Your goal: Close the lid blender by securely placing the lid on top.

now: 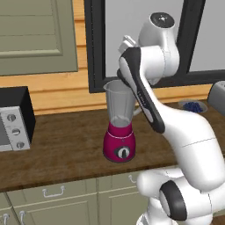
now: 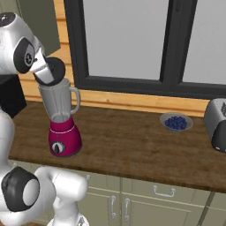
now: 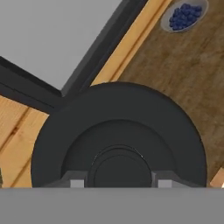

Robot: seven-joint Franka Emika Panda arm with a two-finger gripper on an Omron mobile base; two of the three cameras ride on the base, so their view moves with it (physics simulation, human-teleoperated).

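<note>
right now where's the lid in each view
Left base view: I can't make it out; the arm covers the blender rim.
Right base view: the lid is upper left, tilted, at the jar's rim.
Hand view: lid fills the centre.
Shared landmark: blueberry bowl.

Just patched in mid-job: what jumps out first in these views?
The white arm's gripper holds the round dark grey-black lid, tilted, just above the rim of the clear grey jar on the magenta-based blender at the wooden counter's front. A small bowl of blueberries sits farther right, near the window.
</note>
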